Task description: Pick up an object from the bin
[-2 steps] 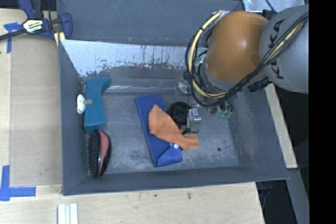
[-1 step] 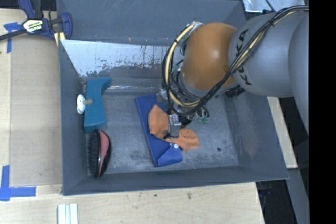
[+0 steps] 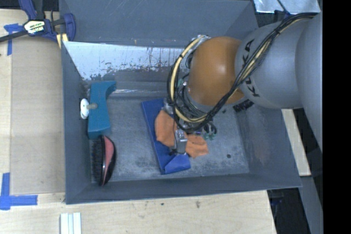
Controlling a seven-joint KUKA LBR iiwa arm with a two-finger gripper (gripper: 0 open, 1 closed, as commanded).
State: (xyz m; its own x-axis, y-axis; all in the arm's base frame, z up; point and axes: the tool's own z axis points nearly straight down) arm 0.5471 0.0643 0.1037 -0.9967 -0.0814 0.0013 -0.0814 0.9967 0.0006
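The cloth (image 3: 164,127) is orange, soft and crumpled, bunched into two lumps. The larger lump lies just left of the gripper (image 3: 181,144). The smaller lies just right of it and a little lower, and the gripper's tip stands between the two. Whether the cloth is pinched cannot be told. It rests on a pad (image 3: 174,164), a flat dark-blue oblong lying slantwise. The pad's far end shows up and left of the gripper, and its near end sticks out from under the cloth just below the gripper.
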